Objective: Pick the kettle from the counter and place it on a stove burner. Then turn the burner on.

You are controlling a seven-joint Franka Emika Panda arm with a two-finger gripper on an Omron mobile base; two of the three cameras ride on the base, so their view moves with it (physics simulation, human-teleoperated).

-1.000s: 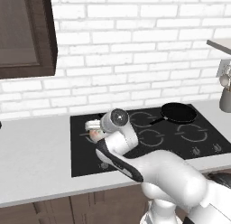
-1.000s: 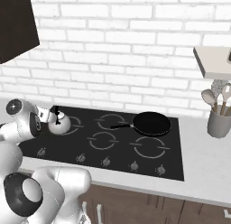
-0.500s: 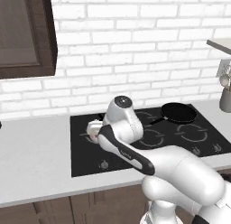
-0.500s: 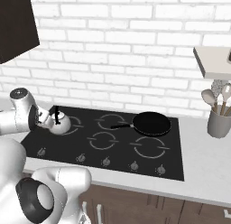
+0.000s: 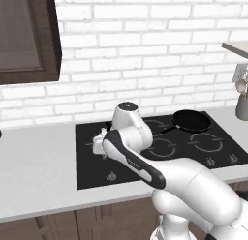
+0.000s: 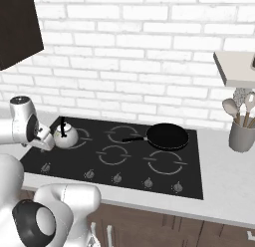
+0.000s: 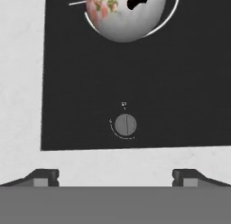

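tabletop [image 5: 38,171]: pale grey slab carrying the black cooktop [image 6: 74,161]; nothing of the task is left on it.
arm: compared with a second ago, it's been pulled back toward the cooktop's front edge, away from the kettle.
frying pan [image 6: 168,136]: parked on a back burner, well apart from the kettle.
kettle [image 6: 65,136]: set upright on the stove burner [image 7: 168,21] at the cooktop's far left; it hasn't been moved over the last second, so the placing part can be judged done.
claw [image 7: 115,175]: jaws spread wide, nothing held, hung above the front edge.
knob [image 7: 125,124]: small round dial just in front of the kettle, ahead of the fingertips in the hand view, so the turn-on step is probably being lined up.
views: knob detail and floral pattern are given by the hand view; in the left base view the kettle is mostly hidden by the arm, while it's shown clear in the right base view.
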